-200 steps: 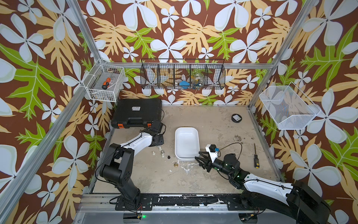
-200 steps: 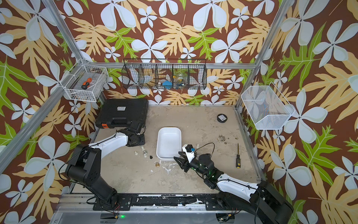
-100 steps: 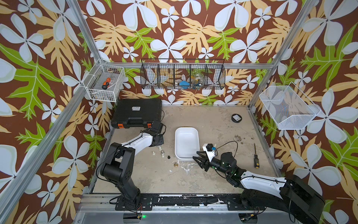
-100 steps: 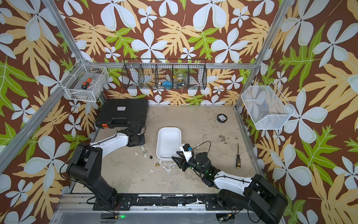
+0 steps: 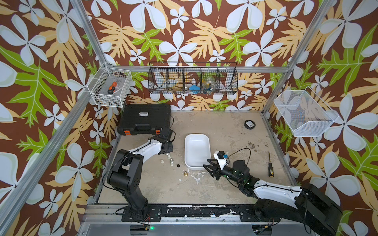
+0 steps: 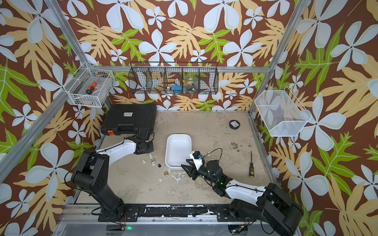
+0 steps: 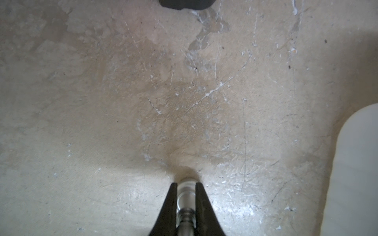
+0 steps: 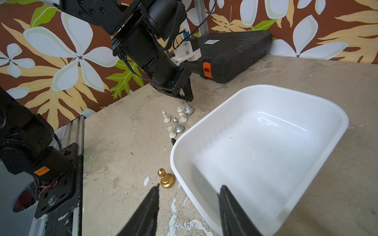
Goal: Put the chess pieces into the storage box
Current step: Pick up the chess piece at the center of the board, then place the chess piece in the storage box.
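The left gripper [image 8: 187,97] pinches the top of a standing silver chess piece [image 8: 188,110]; the white storage box [image 8: 266,155] lies just to the right of it. The right gripper [image 8: 190,186] is spread by the gold pawn [image 8: 166,179]

Looks out between the two black fingers [image 8: 147,208] of the right gripper [image 8: 190,186], spread wide apart. Finds a gold pawn [image 8: 166,178] upright just past one fingertip, close but not touching, and right beside the outer wall of the storage box [image 8: 266,143]. Shows the other fingertip overlapping the box's near wall, with a bare white floor and a few dark specks beyond. Farther out from the fingers, picks up a cluster on the table [image 8: 122,143]: three cream pieces [image 8: 166,117] and a silver piece [image 8: 177,126] upright, and a black piece [image 8: 173,141] half hidden by the box rim. Past those, catches the left gripper [image 8: 187,98] pinched on the head of a second silver piece [image 8: 187,109] — base on or just off the table, cannot tell which. Farthest from the fingers, takes in a black case [image 8: 231,53] with an orange latch [image 8: 207,70].
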Action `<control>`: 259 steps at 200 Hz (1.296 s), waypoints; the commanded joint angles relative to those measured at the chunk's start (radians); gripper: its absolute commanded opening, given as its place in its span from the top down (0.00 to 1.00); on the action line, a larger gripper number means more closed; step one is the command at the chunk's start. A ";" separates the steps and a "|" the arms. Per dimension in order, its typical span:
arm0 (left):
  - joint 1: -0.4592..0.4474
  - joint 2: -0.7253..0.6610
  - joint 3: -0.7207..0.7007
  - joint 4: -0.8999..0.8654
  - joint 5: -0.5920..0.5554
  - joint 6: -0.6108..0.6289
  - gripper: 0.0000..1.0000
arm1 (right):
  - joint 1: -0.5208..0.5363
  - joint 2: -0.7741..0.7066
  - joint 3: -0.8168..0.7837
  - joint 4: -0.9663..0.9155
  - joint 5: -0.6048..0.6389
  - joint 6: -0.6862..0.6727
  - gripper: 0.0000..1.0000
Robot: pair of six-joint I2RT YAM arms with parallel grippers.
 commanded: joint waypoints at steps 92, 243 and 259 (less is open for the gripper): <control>-0.030 -0.085 0.058 -0.100 -0.064 0.007 0.93 | 0.001 -0.068 -0.040 0.044 0.093 0.001 0.52; -0.433 0.216 0.581 -0.310 -0.154 -0.031 0.95 | 0.002 -0.316 -0.180 0.092 0.350 -0.008 0.51; -0.433 0.258 0.598 -0.301 -0.170 -0.025 0.95 | 0.002 -0.318 -0.179 0.087 0.356 -0.011 0.52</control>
